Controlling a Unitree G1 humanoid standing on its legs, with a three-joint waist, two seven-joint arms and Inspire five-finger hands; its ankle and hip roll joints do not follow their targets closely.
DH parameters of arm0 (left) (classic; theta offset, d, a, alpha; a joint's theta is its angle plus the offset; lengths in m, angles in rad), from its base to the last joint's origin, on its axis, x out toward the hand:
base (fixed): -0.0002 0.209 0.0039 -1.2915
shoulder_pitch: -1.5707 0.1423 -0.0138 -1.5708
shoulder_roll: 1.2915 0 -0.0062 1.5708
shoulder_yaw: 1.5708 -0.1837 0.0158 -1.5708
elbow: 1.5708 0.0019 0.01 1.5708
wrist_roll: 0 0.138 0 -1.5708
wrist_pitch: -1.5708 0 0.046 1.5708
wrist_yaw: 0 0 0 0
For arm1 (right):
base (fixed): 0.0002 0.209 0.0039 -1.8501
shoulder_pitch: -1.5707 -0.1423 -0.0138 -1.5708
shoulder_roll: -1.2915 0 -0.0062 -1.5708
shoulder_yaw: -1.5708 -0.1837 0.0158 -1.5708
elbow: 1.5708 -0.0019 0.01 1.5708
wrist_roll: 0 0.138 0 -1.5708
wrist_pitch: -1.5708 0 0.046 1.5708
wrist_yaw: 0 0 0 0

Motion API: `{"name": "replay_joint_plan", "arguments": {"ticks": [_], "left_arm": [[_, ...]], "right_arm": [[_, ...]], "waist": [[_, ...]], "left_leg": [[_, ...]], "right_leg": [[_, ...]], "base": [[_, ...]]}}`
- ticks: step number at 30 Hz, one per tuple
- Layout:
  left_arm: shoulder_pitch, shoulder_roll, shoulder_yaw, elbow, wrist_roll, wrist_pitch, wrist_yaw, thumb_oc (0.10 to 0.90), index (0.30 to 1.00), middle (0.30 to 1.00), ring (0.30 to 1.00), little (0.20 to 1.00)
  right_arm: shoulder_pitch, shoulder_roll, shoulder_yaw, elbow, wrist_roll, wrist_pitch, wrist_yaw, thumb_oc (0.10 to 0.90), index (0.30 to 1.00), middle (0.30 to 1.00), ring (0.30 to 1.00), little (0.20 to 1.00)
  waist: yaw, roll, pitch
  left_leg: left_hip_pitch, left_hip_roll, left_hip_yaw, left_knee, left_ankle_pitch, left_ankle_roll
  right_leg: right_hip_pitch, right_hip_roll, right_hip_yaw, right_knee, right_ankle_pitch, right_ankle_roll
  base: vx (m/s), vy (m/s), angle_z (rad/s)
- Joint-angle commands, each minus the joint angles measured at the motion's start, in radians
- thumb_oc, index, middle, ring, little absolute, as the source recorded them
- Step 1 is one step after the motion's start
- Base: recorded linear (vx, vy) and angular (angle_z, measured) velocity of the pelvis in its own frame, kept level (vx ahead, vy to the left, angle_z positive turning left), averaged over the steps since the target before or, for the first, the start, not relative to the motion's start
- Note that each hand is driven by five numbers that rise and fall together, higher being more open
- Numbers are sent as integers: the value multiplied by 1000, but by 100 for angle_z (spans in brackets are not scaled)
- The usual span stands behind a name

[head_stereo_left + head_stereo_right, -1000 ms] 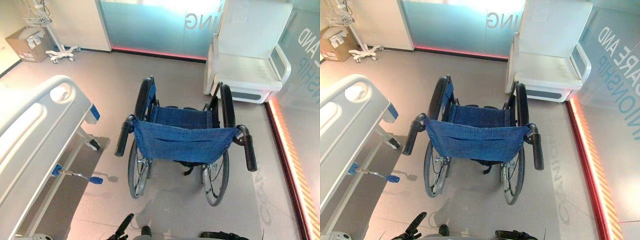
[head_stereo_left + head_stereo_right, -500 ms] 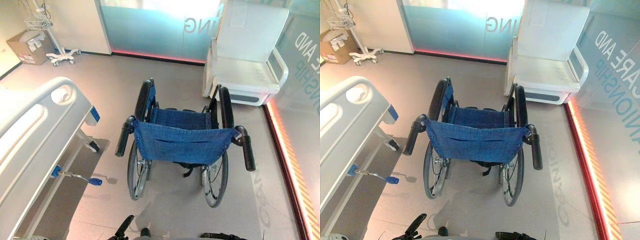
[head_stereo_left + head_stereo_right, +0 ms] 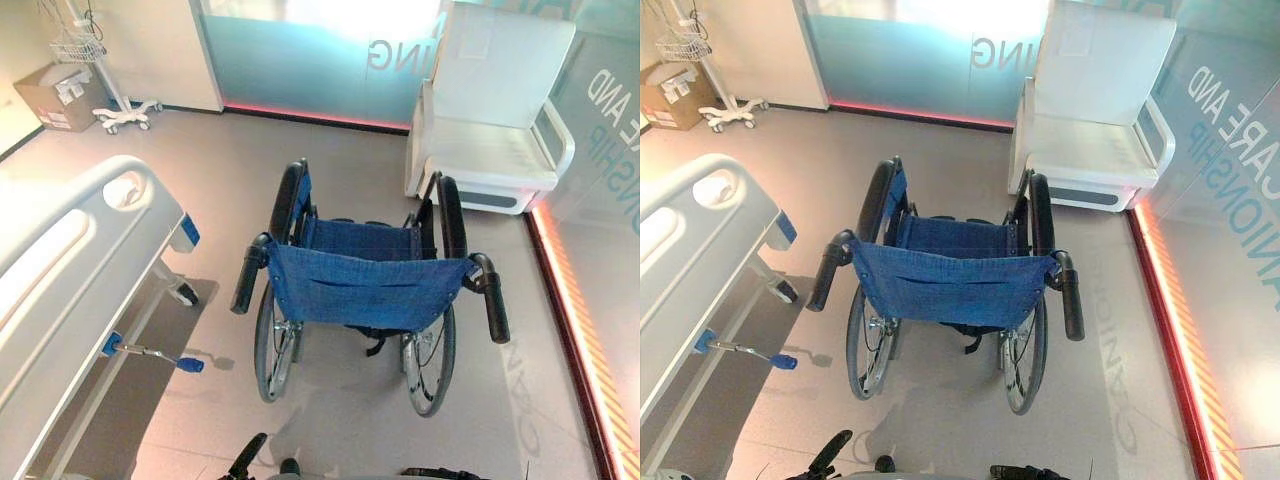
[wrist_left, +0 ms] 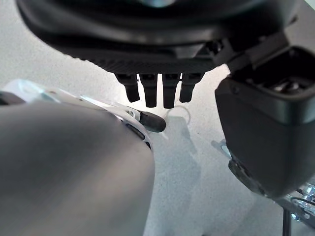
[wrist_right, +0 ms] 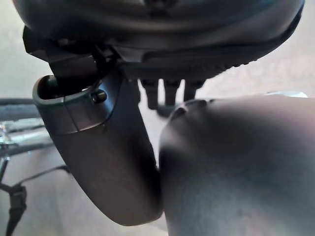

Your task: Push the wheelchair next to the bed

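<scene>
While both my hands hang low and hold nothing, the wheelchair [image 3: 360,290] stands ahead of them on the floor [image 3: 330,420], its back turned to me. My left hand [image 4: 157,88] shows its fingers [image 4: 150,93] straight and relaxed, pointing down at bare floor; my right hand [image 5: 167,93] is the same, fingers loose, nothing in it. The bed [image 3: 70,260] lies off beyond my left hand, well apart from the chair, so the push is not yet begun. I judge the chair fairly heavy but free-rolling on its big wheels [image 3: 272,345], the steel frame stiff, the blue cloth back [image 3: 365,285] soft and no place to press. The two black handles [image 3: 247,280], one ahead of each hand, look rubbery and sure; I would take hold there, one in each hand, and steer leftward.
</scene>
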Motion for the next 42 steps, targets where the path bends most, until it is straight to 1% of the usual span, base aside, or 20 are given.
{"name": "replay_joint_plan", "arguments": {"ticks": [1, 2, 5, 7, 10, 12, 14, 15, 16, 17, 22, 24, 25, 27, 30, 32, 35, 37, 41, 42], "left_arm": [[-58, -31, 18, 68, -29, -74, 30, 800, 900, 900, 900, 900], [-59, -24, 35, 51, -43, -96, 36, 800, 900, 900, 900, 900], [-54, -6, 56, -17, -48, -101, 61, 800, 900, 900, 900, 900], [-54, 25, 75, -114, -28, -111, 83, 800, 900, 900, 900, 900], [-78, 91, 122, -184, -26, -117, 57, 800, 900, 900, 900, 900], [-78, 122, 128, -224, -35, -116, 68, 800, 900, 900, 900, 900], [-69, 164, 142, -283, -43, -113, 66, 800, 900, 900, 900, 900], [-54, 204, 167, -342, -54, -105, 70, 800, 900, 900, 900, 900], [-49, 214, 174, -358, -57, -108, 72, 800, 900, 900, 900, 900], [-33, 253, 206, -410, -62, -106, 77, 800, 900, 900, 900, 900], [4, 332, 330, -566, -118, -107, 86, 800, 900, 900, 900, 900], [23, 354, 392, -706, -156, -98, 90, 800, 900, 900, 900, 900], [25, 354, 398, -720, -158, -93, 93, 800, 900, 900, 900, 900], [31, 359, 422, -791, -178, -113, 102, 800, 900, 900, 900, 900], [19, 374, 455, -928, -203, -119, 146, 800, 900, 900, 900, 900], [5, 392, 469, -1073, -218, -108, 168, 800, 900, 900, 900, 900], [-3, 408, 469, -1159, -217, -109, 151, 800, 900, 900, 900, 900], [-4, 421, 476, -1233, -220, -95, 106, 800, 900, 900, 900, 900], [4, 439, 477, -1309, -260, -55, 31, 800, 900, 900, 900, 900], [7, 454, 464, -1345, -281, -18, -33, 800, 900, 900, 900, 900]], "right_arm": [[-13, -46, -26, 41, 38, -20, -81, 800, 900, 900, 900, 900], [-12, -54, -42, 30, 87, -23, -92, 800, 900, 900, 900, 900], [-8, -73, -79, -11, 163, -34, -124, 800, 900, 900, 900, 900], [-9, -105, -132, -80, 245, -72, -186, 800, 900, 900, 900, 900], [-28, -217, -254, -62, 292, -124, -129, 800, 900, 900, 900, 900], [-21, -243, -276, -120, 290, -137, -160, 800, 900, 900, 900, 900], [-5, -264, -293, -221, 298, -136, -219, 800, 900, 900, 900, 900], [21, -285, -316, -325, 303, -125, -278, 800, 900, 900, 900, 900], [28, -291, -324, -351, 303, -132, -292, 800, 900, 900, 900, 900], [51, -310, -355, -424, 308, -130, -328, 800, 900, 900, 900, 900], [86, -354, -466, -595, 315, -179, -445, 800, 900, 900, 900, 900], [91, -377, -531, -684, 296, -199, -488, 800, 900, 900, 900, 900], [92, -378, -535, -693, 299, -193, -491, 800, 900, 900, 900, 900], [91, -390, -559, -742, 271, -216, -524, 800, 900, 900, 900, 900], [70, -411, -592, -861, 243, -210, -567, 800, 900, 900, 900, 900], [50, -425, -601, -1015, 200, -173, -588, 800, 900, 900, 900, 900], [29, -430, -588, -1141, 168, -151, -570, 800, 900, 900, 900, 900], [11, -433, -569, -1263, 119, -112, -559, 800, 900, 900, 900, 900], [-5, -440, -550, -1364, 115, -106, -519, 800, 900, 900, 900, 900], [-15, -451, -544, -1406, 137, -122, -508, 800, 900, 900, 900, 900]], "waist": [[14, 81, 24], [12, 83, 24], [11, 86, 23], [9, 91, 23], [9, 88, 21], [6, 88, 22], [-1, 88, 25], [-9, 88, 29], [-12, 88, 28], [-19, 89, 29], [-33, 87, 29], [-32, 89, 28], [-31, 88, 28], [-30, 88, 27], [-29, 87, 25], [-28, 89, 26], [-25, 91, 27], [-24, 94, 29], [-21, 95, 31], [-19, 97, 35]], "left_leg": [[13, 43, -18, 10, -26, -40], [16, 43, -17, 10, -26, -40], [18, 44, -15, 10, -25, -40], [17, 44, -12, 10, -24, -39], [16, 47, -3, 12, -26, -40], [19, 47, 1, 12, -28, -38], [21, 49, 6, 11, -27, -37], [25, 50, 11, 11, -29, -37], [22, 50, 12, 10, -26, -37], [20, 50, 16, 10, -26, -36], [23, 51, 27, 10, -29, -36], [22, 51, 28, 10, -31, -37], [22, 51, 28, 10, -31, -37], [22, 51, 26, 10, -32, -37], [19, 53, 24, 10, -32, -39], [16, 52, 20, 10, -30, -40], [10, 52, 17, 10, -29, -40], [6, 52, 15, 10, -28, -39], [1, 53, 14, 11, -25, -40], [-5, 54, 15, 13, -22, -41]], "right_leg": [[-10, -13, -2, 56, -3, 15], [-8, -12, -1, 57, -4, 15], [-9, -13, 2, 59, -5, 16], [-13, -12, 6, 60, -6, 17], [-18, -10, 12, 57, -2, 23], [-16, -10, 13, 56, -1, 24], [-17, -9, 16, 56, 0, 24], [-16, -8, 20, 57, -2, 25], [-20, -7, 22, 56, 0, 24], [-24, -6, 27, 58, 0, 24], [-25, -4, 38, 56, -5, 23], [-25, -3, 39, 56, -10, 21], [-25, -3, 39, 56, -10, 21], [-23, -2, 40, 53, -11, 20], [-22, 1, 41, 50, -15, 18], [-22, 2, 45, 51, -18, 15], [-26, 2, 47, 52, -21, 14], [-30, 2, 49, 54, -24, 12], [-35, 1, 51, 58, -27, 11], [-40, 2, 51, 63, -29, 10]], "base": [[37, 12, -1], [41, 18, -1], [12, 7, 0], [0, 0, 0], [0, 0, 0], [0, 0, 0], [1, 6, -5], [-8, 9, -6], [-8, 14, -8], [-8, 13, -11], [10, 11, -7], [7, 5, -2], [0, 0, 0], [0, 0, 0], [0, 0, 0], [7, 4, -2], [0, 2, -1], [0, 0, 0], [0, 0, 0], [-30, 18, -1]]}}
